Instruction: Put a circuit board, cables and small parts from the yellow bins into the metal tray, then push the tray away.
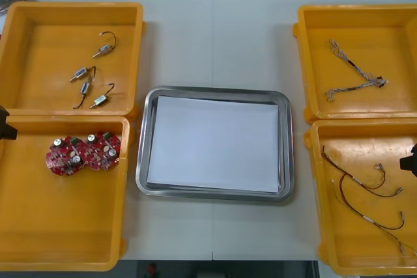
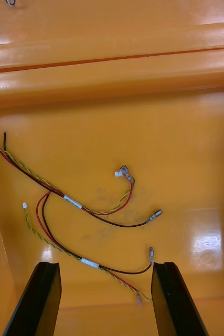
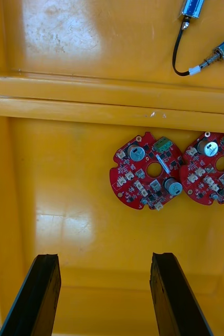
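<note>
1. Left tool point(image 3: 105, 257): open, holding nothing. My two black fingers stand well apart above the floor of the near left bin point(image 1: 65, 226). In the front view this tool point(image 1: 5, 125) sits at the left edge, over the wall shared by the two left bins.

2. Circuit boards: two round red circuit boards point(image 1: 65, 155) lie flat in the near left bin, touching side by side, near its far wall. From my left wrist, one board point(image 3: 146, 170) lies beyond the fingertips, apart from them.

3. Right tool point(image 2: 106, 265): open, holding nothing. It hangs over the near right bin point(image 1: 365, 245) and shows at the right edge of the front view point(image 1: 412, 158).

4. Cables: red, yellow and black cables point(image 2: 91, 210) lie loose on the floor of the near right bin. The end of the nearest one lies well below my right fingers.

5. Far left bin point(image 1: 26, 50): holds four small metal parts point(image 1: 99, 101), each with a short black lead.

6. Far right bin point(image 1: 365, 30): holds pale twisted cables point(image 1: 352, 66).

7. Metal tray point(image 1: 285, 161): stands on the counter point(image 1: 215, 37) between the left and right bins, white inside.
</note>
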{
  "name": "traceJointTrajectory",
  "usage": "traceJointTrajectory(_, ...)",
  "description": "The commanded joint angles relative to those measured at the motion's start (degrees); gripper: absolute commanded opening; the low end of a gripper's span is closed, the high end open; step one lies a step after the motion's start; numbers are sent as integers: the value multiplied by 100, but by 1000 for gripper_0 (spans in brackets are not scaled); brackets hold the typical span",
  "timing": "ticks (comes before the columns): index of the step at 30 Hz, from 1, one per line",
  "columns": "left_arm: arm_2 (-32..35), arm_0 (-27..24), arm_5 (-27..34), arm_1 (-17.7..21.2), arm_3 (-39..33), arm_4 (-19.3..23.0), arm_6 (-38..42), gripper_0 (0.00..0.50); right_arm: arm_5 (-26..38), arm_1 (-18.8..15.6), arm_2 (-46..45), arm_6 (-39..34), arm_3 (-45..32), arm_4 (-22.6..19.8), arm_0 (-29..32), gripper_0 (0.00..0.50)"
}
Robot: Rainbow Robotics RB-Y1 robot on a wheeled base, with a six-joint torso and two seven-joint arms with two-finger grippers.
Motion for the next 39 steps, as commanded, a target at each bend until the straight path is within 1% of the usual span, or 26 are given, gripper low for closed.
traceJointTrajectory(1,164,93,36,256,-140,-26,-676,500,17,-184,-127,-85,-193,23,104,500)
traceJointTrajectory(12,164,93,36,256,-140,-26,-676,500,17,-184,-127,-85,-193,23,104,500)
traceJointTrajectory(13,164,93,36,256,-140,-26,-676,500,17,-167,-179,-85,-210,32,-2,500)
traceJointTrajectory(14,50,277,36,45,-43,-17,-684,500,17,-167,-179,-85,-210,32,-2,500)
traceJointTrajectory(15,50,277,36,45,-43,-17,-684,500,17,-167,-179,-85,-210,32,-2,500)
traceJointTrajectory(16,59,268,36,45,-61,-26,-693,500,17,-97,-267,-59,-210,14,-28,500)
traceJointTrajectory(18,59,268,36,45,-61,-17,-693,500,17,-114,-320,-41,-272,-39,-90,500)
traceJointTrajectory(24,67,260,36,45,-70,-26,-816,500,17,-167,-294,38,-413,-39,33,500)
traceJointTrajectory(31,111,260,36,45,-70,0,-1370,500,17,-387,-188,231,-457,-162,455,500)
traceJointTrajectory(34,120,260,36,45,-70,53,-1555,500,17,-448,-179,319,-492,-223,649,500)
traceJointTrajectory(36,111,268,36,45,-70,106,-1704,500,17,-492,-179,389,-483,-338,789,500)
traceJointTrajectory(39,85,295,36,45,-70,220,-1906,500,12,-545,-118,495,-492,-373,974,500)
